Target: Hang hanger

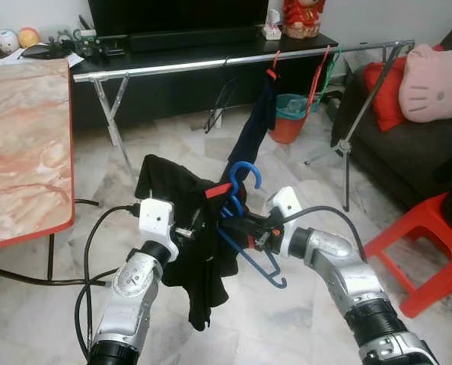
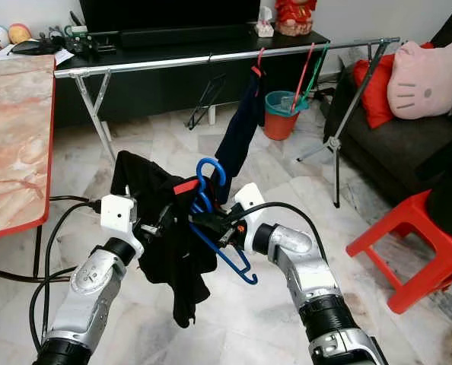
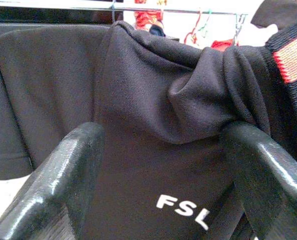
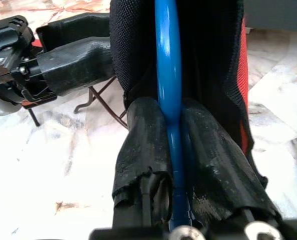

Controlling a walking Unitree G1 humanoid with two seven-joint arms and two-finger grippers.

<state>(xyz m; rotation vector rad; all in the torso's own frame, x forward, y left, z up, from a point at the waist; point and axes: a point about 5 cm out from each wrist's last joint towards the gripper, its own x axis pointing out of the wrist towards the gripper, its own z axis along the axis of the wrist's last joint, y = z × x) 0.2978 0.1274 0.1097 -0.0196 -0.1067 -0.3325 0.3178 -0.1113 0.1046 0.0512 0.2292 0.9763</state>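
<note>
head views: right gripper (image 1: 241, 226) is clenched on the blue hanger (image 1: 245, 220) just below its hook, hook pointing up, the lower frame hanging down twd the floor. a black garment (image 1: 184, 236) w/ a red trim patch is draped over the hanger and sags on the left side. left gripper (image 1: 192, 230) is open in front of that cloth; fingers hard to make out here. the drying rail (image 1: 211, 62) runs across well beyond both arms, w/ a dark garment (image 1: 253, 129) already hung on it and a few red and green hangers (image 1: 321, 72) further right. marble table (image 1: 24, 144) on the left, red stool (image 1: 428, 243) on the right.

left wrist view: both black fingers (image 3: 63, 175) stand spread apart, black cloth w/ white "fsl" lettering lying between them, so it's released, cradling rather than pinching as far as i can see.

right wrist view: the two taped pads (image 4: 143, 150) are pressed tight on the blue rod running straight btwn them; left gripper's finger sits near, across the cloth.

risks (judgement only): garment looks bunched to one side, not seated on both shoulders, so lifting twd the rail could let it slide off. the hook may also twist in the grip and miss the rail, or snag the dark garment hanging there.
</note>
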